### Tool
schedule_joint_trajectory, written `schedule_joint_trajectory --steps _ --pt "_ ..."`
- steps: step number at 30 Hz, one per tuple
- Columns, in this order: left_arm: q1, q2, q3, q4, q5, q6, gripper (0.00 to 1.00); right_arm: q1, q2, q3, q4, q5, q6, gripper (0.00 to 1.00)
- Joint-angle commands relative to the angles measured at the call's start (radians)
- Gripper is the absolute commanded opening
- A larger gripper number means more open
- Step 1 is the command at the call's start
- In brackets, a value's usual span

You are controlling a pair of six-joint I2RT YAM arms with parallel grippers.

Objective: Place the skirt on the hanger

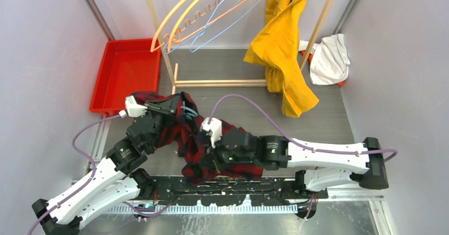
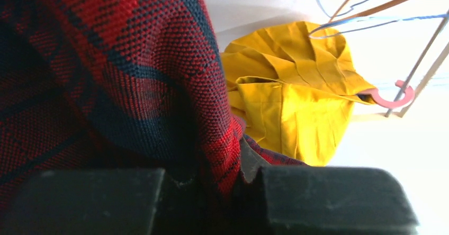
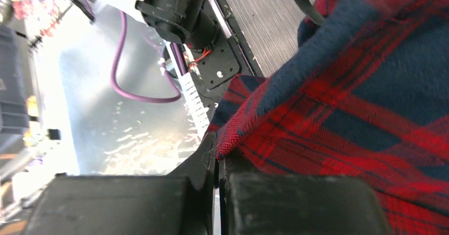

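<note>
Pinching the plaid skirt (image 1: 196, 145), left fingers (image 2: 95, 200) and right fingers (image 3: 296, 203) closed on cloth, red bin (image 1: 127, 71) nearby.

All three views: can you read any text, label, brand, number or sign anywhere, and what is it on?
No text can be read in any view.
The plaid skirt, yellow garment and red bin show no print or tag.
The clutter at the left edge of the right wrist view is too blurred to read.
</note>
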Motion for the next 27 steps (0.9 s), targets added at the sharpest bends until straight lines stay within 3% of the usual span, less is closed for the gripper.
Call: schedule_joint_trajectory --steps 1,12,17,22,24,27 --pt "0.010 -0.046 0.009 -0.104 -0.076 -0.214 0.00 0.091 0.055 0.022 0.130 0.062 -0.132 0.01" --pt "0.010 -0.146 -0.126 -0.060 0.040 -0.376 0.00 0.109 0.093 -0.178 0.425 0.156 -0.311 0.01" --pt "0.011 -0.163 -0.129 -0.019 0.093 -0.411 0.00 0.099 0.156 -0.229 0.578 0.099 -0.374 0.01" --pt "0.011 -0.180 -0.134 0.033 0.128 -0.452 0.00 0.048 0.266 -0.191 0.627 0.006 -0.377 0.03" --pt "0.010 -0.183 -0.135 0.052 0.142 -0.467 0.00 0.018 0.303 -0.169 0.629 -0.032 -0.370 0.11" --pt "0.010 -0.184 -0.141 0.079 0.163 -0.488 0.00 -0.028 0.326 -0.144 0.612 -0.087 -0.370 0.41"
